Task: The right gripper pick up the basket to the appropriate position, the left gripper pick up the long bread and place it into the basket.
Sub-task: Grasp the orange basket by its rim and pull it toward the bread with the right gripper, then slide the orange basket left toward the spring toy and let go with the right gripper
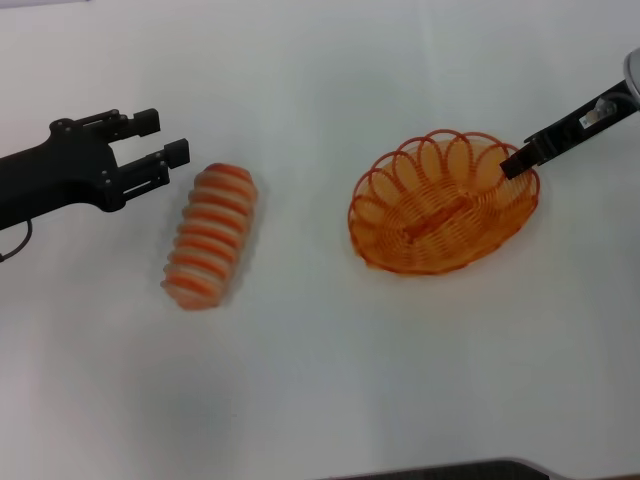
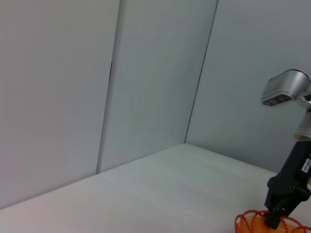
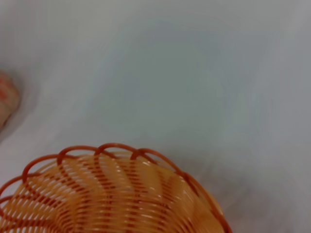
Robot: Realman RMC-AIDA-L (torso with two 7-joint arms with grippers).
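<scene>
The basket is met at its far rim by the right gripper; its fingers are closing on the rim. The long bread is not yet grasped, lying just ahead of the left gripper, whose fingers are held apart.
</scene>
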